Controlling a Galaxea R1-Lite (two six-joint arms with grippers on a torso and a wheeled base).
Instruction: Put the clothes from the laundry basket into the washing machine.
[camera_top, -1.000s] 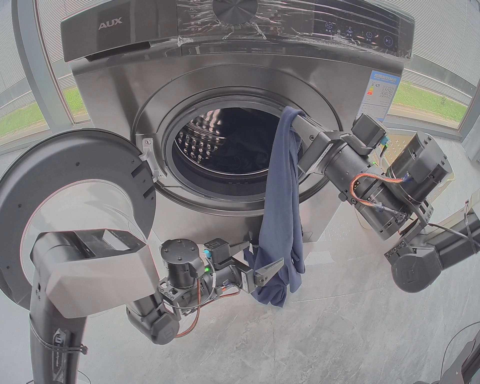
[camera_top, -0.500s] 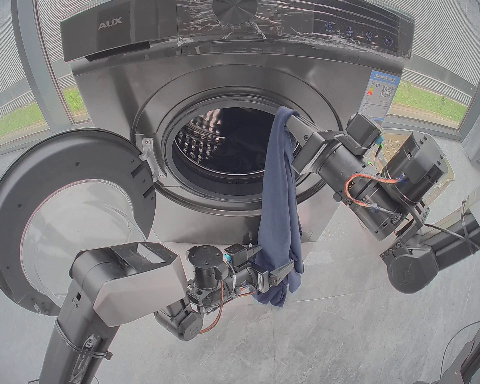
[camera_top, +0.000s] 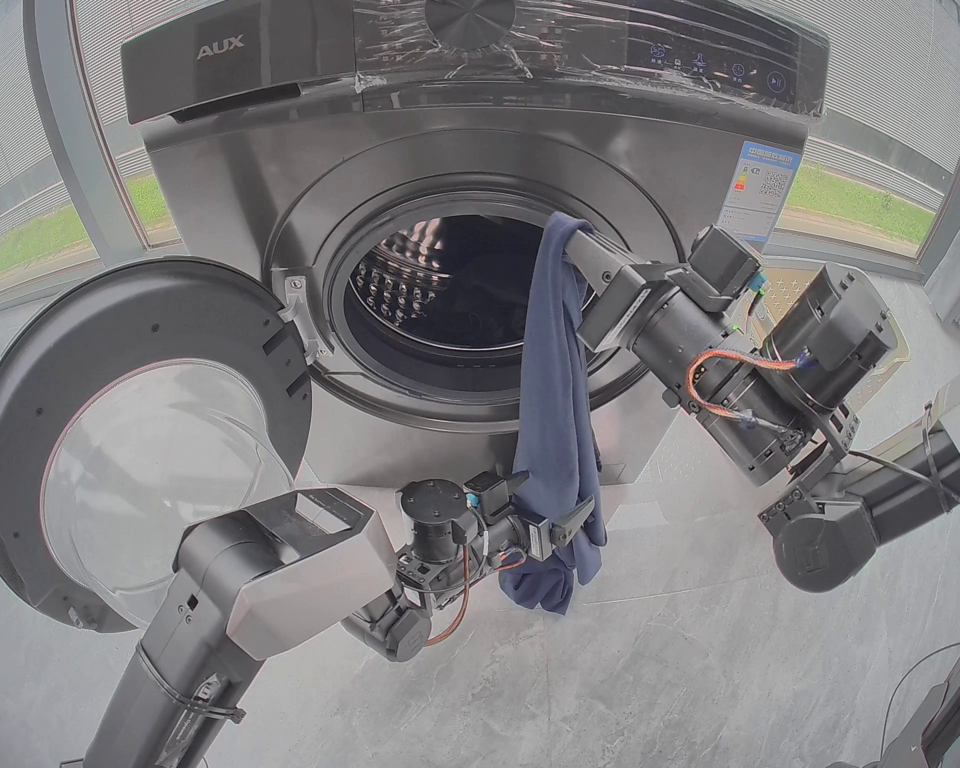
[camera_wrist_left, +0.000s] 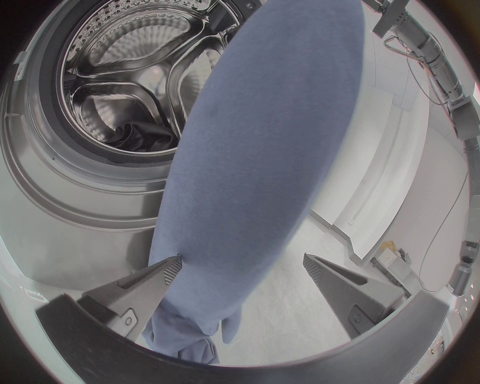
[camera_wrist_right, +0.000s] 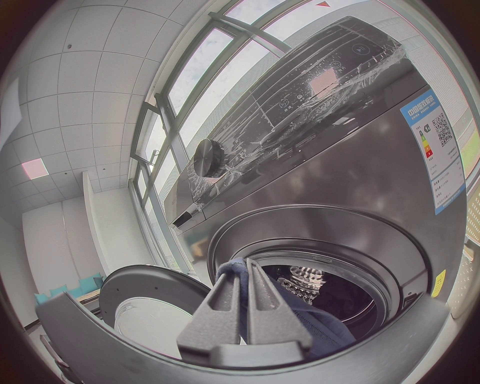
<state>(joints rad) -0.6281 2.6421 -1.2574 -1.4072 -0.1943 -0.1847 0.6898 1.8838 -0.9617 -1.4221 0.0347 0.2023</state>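
One washing machine (camera_top: 480, 150) fills the upper part of the head view. Its one round door (camera_top: 130, 400) is swung wide open at the left of the frame. Low in the middle, the left pincer (camera_top: 555, 495) is level with the bottom of the machine's front, with its two fingers spread. The lower part of the one blue garment (camera_top: 555, 400) hangs between them. In the left wrist view one fingertip (camera_wrist_left: 172, 262) just touches the cloth and the other stands apart from it.

The garment hangs as a long strip down the middle of the frame, in front of the right edge of the drum opening (camera_top: 450, 290). Its bunched lower end (camera_top: 545, 585) is just above the grey floor (camera_top: 650, 680). Inside the drum lies one dark piece of clothing (camera_wrist_left: 142, 137).

Right of centre, the right pincer (camera_top: 572, 238) is at the rim of the opening, fingers pressed together on the garment's top edge. The right wrist view shows blue cloth pinched between the two fingers.
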